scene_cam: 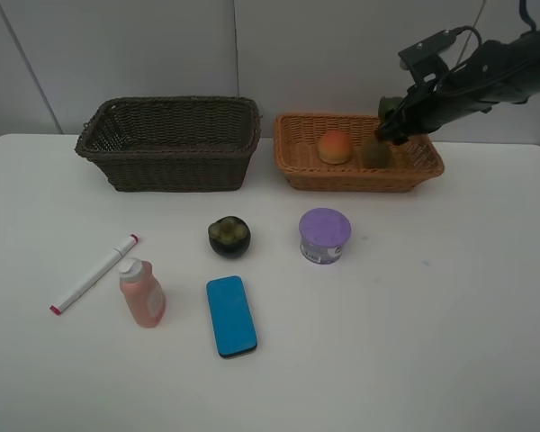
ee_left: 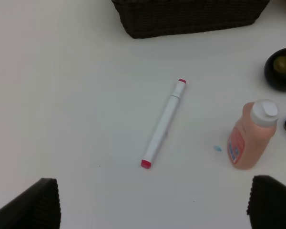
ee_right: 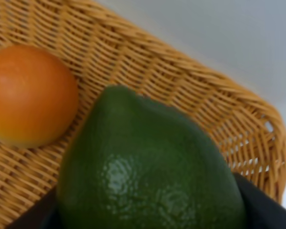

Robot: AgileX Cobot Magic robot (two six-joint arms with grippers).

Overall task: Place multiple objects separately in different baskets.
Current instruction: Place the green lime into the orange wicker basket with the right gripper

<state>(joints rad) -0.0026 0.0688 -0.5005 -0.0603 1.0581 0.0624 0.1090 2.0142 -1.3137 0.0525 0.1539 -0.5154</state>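
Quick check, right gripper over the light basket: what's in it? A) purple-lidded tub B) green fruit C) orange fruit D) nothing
B: the right wrist view shows the green fruit clamped in the right gripper above the light basket, while the orange fruit lies loose in it.

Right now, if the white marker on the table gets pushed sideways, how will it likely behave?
The marker lies flat and looks round-barrelled, so it would probably roll. It looks rigid and slim, likely light, needing a narrow pinch.
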